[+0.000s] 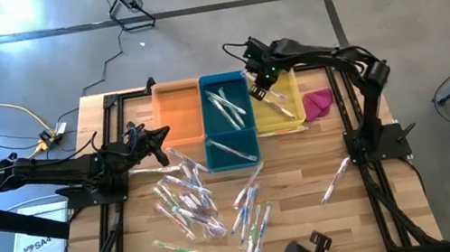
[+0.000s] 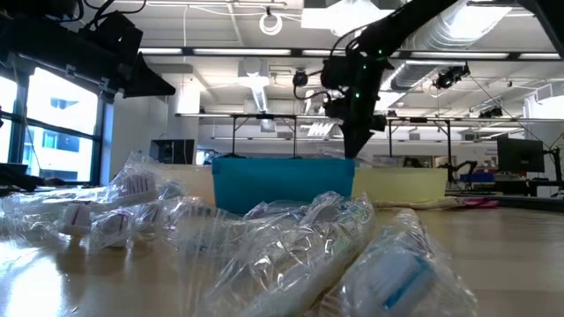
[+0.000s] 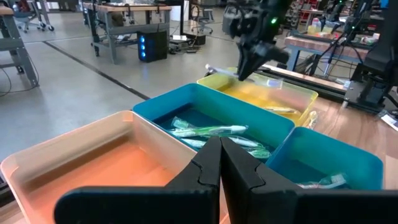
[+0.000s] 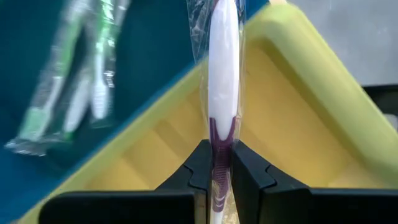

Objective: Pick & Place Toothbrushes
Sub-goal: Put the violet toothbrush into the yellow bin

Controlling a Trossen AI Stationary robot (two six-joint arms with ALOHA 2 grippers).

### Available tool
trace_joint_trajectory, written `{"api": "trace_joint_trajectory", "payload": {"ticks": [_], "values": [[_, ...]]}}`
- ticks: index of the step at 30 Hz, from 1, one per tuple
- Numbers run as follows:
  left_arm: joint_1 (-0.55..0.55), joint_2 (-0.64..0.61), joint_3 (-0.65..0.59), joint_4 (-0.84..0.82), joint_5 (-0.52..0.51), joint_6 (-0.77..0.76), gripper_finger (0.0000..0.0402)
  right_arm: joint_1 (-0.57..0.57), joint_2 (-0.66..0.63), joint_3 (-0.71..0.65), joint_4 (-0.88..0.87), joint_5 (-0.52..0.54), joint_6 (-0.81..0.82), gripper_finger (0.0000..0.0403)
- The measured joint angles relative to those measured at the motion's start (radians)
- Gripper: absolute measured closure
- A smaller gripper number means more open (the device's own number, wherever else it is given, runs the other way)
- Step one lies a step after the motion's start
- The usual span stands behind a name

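My right gripper hangs over the yellow bin's far left corner, shut on a wrapped toothbrush with a white and purple handle. Several wrapped toothbrushes lie scattered on the wooden table's near half, and one lies apart at the right. More lie in the two teal bins. At the table's left, beside the orange bin, my left gripper waits, shut and holding nothing. My right gripper pinches the toothbrush between its two fingers, through the clear wrapper, at the handle's purple part. The fingers point steeply down and lie across the brush. The brush is lifted clear, its white part reaching out over the wall between the yellow and teal bins.
The orange, teal and yellow bins stand side by side at the table's far middle. A second teal bin sits in front of the first. A pink cloth lies right of the yellow bin. Black frame rails run along both table sides.
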State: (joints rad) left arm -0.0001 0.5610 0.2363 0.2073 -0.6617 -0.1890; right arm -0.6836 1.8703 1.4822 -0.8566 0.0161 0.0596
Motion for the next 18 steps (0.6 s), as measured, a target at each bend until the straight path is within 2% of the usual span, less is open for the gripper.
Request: {"api": "trace_joint_trajectory", "payload": {"ticks": [8, 18], "values": [[0.0, 0.0, 0.0, 0.0, 0.0, 0.0, 0.0401, -0.051, 0.07, 0.0, -0.007, -0.003, 0.023, 0.0375], [0.0, 0.0, 0.0, 0.0, 0.0, 0.0, 0.0401, -0.072, 0.083, 0.0, -0.032, -0.04, 0.026, 0.0375]]}}
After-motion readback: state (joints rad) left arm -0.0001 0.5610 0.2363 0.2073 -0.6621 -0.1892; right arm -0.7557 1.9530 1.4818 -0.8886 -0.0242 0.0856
